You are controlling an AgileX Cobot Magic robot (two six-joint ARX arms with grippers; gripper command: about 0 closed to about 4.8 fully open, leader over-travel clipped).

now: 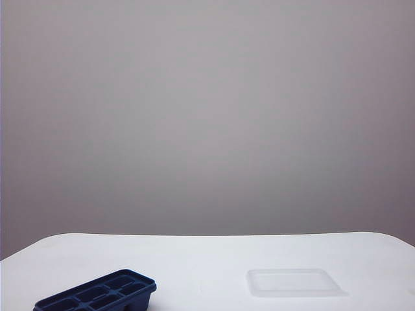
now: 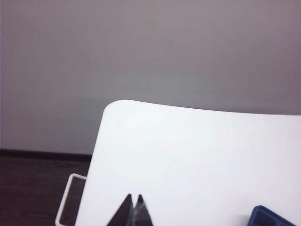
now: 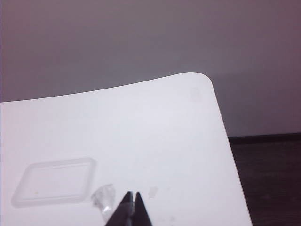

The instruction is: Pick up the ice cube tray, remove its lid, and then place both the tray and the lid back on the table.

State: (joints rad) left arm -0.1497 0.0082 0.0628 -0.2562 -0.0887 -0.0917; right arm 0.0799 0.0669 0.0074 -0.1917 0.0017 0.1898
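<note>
The dark navy ice cube tray [image 1: 98, 294] lies uncovered on the white table [image 1: 207, 256] at the front left, and one corner of the ice cube tray [image 2: 270, 217] shows in the left wrist view. The clear lid [image 1: 295, 282] lies flat on the table at the front right, apart from the tray; the right wrist view shows the same lid [image 3: 54, 182]. My left gripper [image 2: 134, 197] is shut and holds nothing, off to the side of the tray. My right gripper [image 3: 132, 194] is shut and empty, raised above the table, well back from the lid. Neither gripper appears in the exterior view.
A white frame [image 2: 68, 200] sticks out below the table's edge over the dark floor [image 2: 33, 188]. A small clear scrap [image 3: 104, 197] lies on the table beside the lid. A plain grey wall [image 1: 207, 110] stands behind.
</note>
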